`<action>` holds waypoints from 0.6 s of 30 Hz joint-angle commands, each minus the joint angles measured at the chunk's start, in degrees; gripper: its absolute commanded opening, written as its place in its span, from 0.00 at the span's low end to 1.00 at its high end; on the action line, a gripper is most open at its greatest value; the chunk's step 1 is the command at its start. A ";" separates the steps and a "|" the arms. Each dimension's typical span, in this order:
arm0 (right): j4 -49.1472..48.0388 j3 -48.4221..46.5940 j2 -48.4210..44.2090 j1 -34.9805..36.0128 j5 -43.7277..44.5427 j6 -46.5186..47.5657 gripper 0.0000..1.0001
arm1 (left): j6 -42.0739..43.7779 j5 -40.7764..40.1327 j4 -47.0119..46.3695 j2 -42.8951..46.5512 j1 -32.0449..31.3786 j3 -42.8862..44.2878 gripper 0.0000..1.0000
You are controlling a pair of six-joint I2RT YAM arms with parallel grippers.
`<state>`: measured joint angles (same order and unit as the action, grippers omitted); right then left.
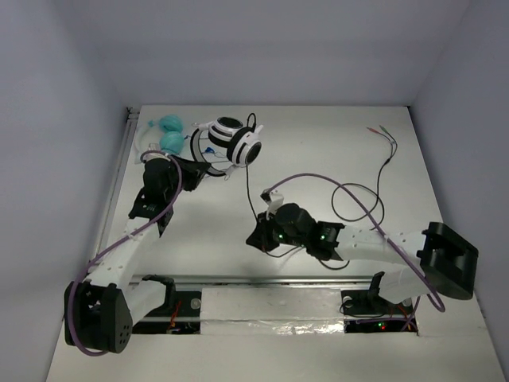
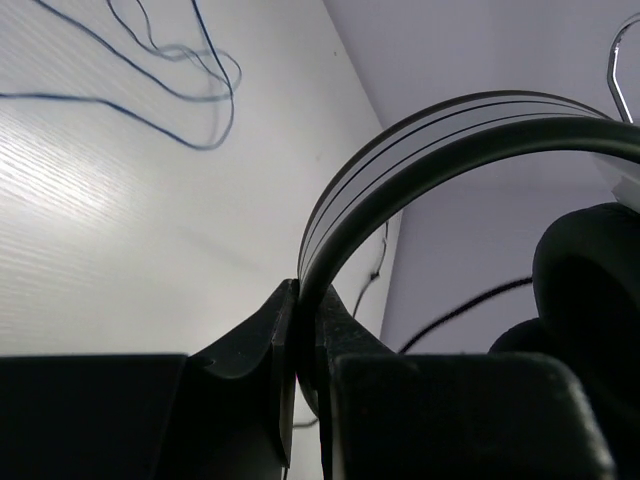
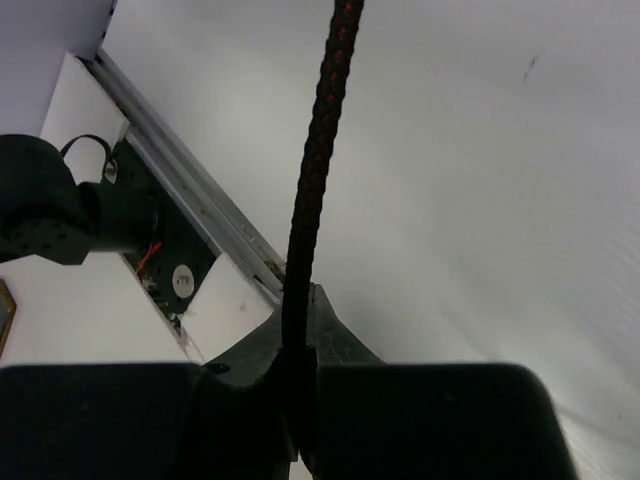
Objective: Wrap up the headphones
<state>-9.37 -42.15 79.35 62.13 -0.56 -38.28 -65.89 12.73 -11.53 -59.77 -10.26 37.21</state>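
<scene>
— Where on the table are the headphones?
— At the table's far left end, just beside a teal pair that lies closer to the table's left edge.
— What is your left gripper doing?
— It pinches their white band, jaws pressed tight on either side of it.
— And the right gripper?
— Mine sits near the table's middle, clamped narrow on the thin black cable, which rises from between the jaws.
— The rest of that cable?
— It loops loose over the table's right half, with its plug end toward the table's far right corner.
</scene>
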 commanded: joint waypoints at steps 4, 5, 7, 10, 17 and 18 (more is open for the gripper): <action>6.61 1.11 -6.49 2.56 4.69 -2.77 0.00 | 0.65 -10.79 -3.26 1.06 -2.29 3.73 0.00; 8.21 0.15 -7.10 3.17 4.78 -1.37 0.00 | 1.54 -14.02 -1.93 0.97 -3.18 4.18 0.00; 14.68 -3.79 -7.63 3.17 4.17 0.57 0.00 | 3.39 -17.11 1.31 1.14 -5.02 5.06 0.00; 22.86 -10.11 -9.39 3.70 3.64 4.35 0.00 | 8.13 -23.35 7.55 1.23 -8.19 6.55 0.00; 37.92 -23.83 -5.53 3.70 -0.85 11.73 0.00 | 13.06 -30.13 13.71 -0.52 -15.66 6.20 0.00; 39.15 -24.81 -5.26 3.70 -0.76 12.35 0.00 | 14.72 -30.22 14.68 -1.05 -16.62 6.64 0.00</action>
<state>21.19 -62.15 72.79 65.34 0.56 -30.70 -54.11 -14.15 3.53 -60.38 -24.58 39.94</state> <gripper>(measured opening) 0.049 0.054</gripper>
